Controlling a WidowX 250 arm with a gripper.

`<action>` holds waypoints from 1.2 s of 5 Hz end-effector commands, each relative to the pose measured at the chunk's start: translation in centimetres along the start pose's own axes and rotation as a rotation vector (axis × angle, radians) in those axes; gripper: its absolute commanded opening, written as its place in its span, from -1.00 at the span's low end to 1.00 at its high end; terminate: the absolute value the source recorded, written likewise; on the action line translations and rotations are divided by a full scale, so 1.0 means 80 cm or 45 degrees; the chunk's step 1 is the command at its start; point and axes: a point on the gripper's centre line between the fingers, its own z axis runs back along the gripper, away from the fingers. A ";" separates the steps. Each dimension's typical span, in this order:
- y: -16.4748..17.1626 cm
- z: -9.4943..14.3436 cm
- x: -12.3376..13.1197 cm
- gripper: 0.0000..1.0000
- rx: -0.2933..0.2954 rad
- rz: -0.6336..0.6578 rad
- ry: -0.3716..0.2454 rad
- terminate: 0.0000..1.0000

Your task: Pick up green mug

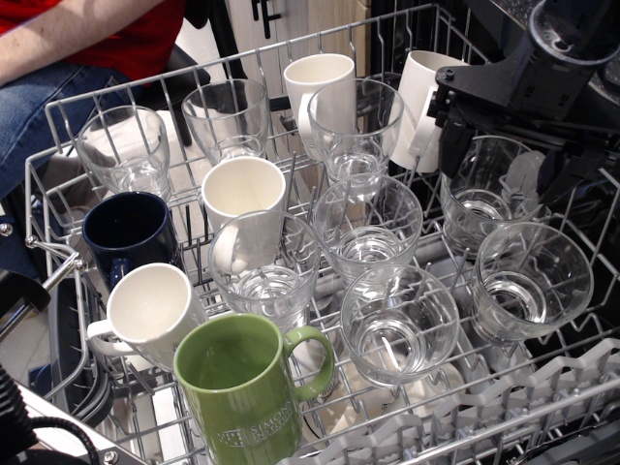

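Clearance, rack front-left
I see green mug point(242, 392) hemmed by white mug point(147, 315) left, glass point(266, 263) behind, glass point(399, 323) beyond its handle; open above.

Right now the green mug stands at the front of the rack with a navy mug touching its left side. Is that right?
Not quite: a white mug touches the green mug. The navy mug stands farther back, apart from it, as the observation image shows.

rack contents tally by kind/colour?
Clear drinking glasses: 8
Plain white ceramic mugs: 4
Dark navy ceramic mug: 1
Glossy olive-green ceramic mug: 1
Total: 14 in the wire dish rack
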 end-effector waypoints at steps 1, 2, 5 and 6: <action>0.000 0.000 0.000 1.00 0.000 0.000 0.000 -1.00; 0.033 -0.002 -0.004 1.00 -0.039 -0.077 0.047 -1.00; 0.138 -0.075 -0.047 1.00 -0.069 -0.367 0.093 -1.00; 0.138 -0.107 -0.055 1.00 -0.013 -0.470 0.232 -1.00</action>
